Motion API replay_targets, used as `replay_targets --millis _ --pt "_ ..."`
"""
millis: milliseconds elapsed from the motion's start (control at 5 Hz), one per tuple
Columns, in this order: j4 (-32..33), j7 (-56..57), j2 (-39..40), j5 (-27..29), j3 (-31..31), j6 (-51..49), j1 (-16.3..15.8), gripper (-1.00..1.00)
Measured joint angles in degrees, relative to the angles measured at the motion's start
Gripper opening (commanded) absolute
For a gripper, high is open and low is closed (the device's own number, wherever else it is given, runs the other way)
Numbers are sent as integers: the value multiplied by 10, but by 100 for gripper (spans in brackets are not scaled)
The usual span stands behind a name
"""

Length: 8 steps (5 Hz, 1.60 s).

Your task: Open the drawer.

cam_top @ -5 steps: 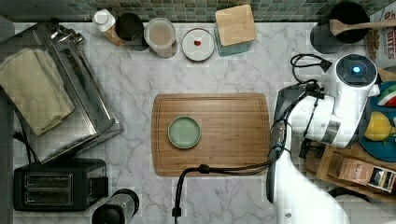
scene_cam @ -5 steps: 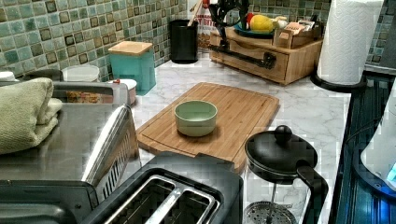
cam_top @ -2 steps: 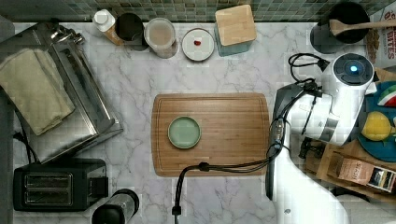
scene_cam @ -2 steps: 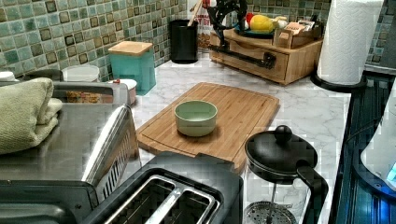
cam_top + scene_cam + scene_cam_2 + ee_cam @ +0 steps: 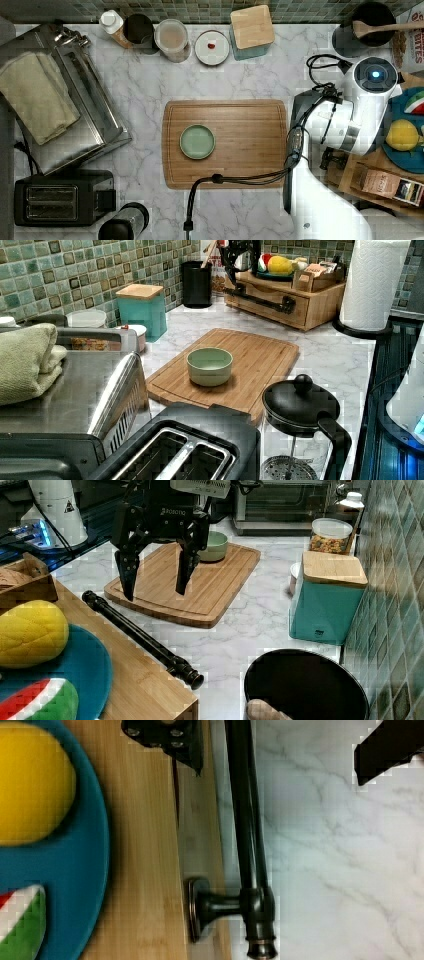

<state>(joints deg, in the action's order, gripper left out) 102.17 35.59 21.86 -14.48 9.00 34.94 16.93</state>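
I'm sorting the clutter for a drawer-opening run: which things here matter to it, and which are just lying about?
Belongs to the job: drawer, its black bar handle, the open gripper.

Lying about: cutting board, green bowl, teal canister, toaster, paper towel roll.

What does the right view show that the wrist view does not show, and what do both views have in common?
The right view alone shows the cutting board with the green bowl and the teal box. The wrist view alone shows the handle's mounting post on the drawer front. Both share the open gripper, the black bar handle, the blue plate, the yellow fruit and the marble counter.
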Motion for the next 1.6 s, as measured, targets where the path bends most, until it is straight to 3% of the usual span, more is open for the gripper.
replay_targets --millis 400,800,1200,1600 --pt "6 0 7 20 0 62 12 100" --pt "53 0 4 30 0 92 15 100" --pt "98 0 10 -11 10 96 8 100" --pt "100 40 60 -11 9 192 17 100"
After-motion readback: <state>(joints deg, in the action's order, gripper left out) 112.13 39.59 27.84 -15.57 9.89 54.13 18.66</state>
